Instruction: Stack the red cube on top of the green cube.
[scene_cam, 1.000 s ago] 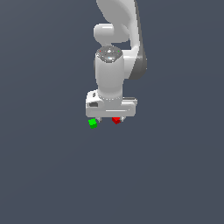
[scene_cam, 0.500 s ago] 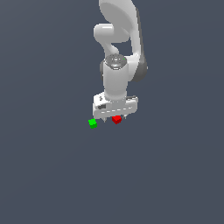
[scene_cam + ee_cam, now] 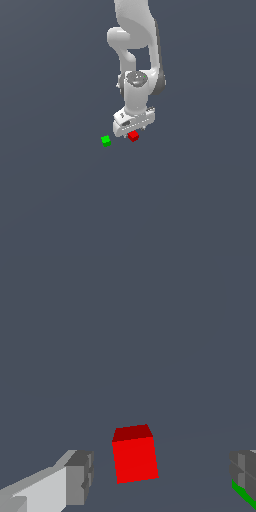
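Hanging low over a plain, dark grey-blue counter (image 3: pixel 60 200), the white arm ends in a claw (image 3: pixel 134 134) whose fingers stand apart, gripping nothing. The red cube (image 3: pixel 133 136) sits on the counter directly under the claw; in the wrist view the red cube (image 3: pixel 134 455) lies between the two grey fingertips (image 3: pixel 80 477), clear of both. The green cube (image 3: pixel 105 140) rests on the counter near the red one, toward the exterior view's left, apart from it; only a green sliver (image 3: pixel 244 495) shows behind one fingertip in the wrist view. The counter fills both views with one flat colour, unmarked, with no walls or edges visible.
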Controlling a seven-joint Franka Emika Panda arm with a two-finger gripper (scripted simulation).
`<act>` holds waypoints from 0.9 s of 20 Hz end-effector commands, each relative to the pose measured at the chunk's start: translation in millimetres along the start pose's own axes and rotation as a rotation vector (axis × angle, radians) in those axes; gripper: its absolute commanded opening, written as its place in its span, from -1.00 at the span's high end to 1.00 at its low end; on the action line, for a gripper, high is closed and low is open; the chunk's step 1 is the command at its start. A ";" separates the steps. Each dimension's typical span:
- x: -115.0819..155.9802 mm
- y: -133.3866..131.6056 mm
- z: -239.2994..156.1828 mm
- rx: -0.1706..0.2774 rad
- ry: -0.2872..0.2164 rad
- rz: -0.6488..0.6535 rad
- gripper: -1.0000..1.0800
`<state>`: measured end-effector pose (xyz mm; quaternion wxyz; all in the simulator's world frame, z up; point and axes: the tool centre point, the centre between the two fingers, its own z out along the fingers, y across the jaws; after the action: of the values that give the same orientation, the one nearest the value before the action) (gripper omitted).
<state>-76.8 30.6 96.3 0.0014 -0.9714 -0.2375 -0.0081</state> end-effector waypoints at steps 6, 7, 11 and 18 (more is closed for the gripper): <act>-22.6 -12.8 22.1 0.003 -0.014 -0.119 -0.92; -24.3 -13.5 23.7 0.003 -0.015 -0.127 -0.92; -27.7 -14.6 27.0 0.003 -0.017 -0.144 -0.92; -26.6 -13.4 26.5 0.003 -0.017 -0.137 -0.92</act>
<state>-106.1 30.3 69.7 0.0002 -0.9528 -0.3035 0.0001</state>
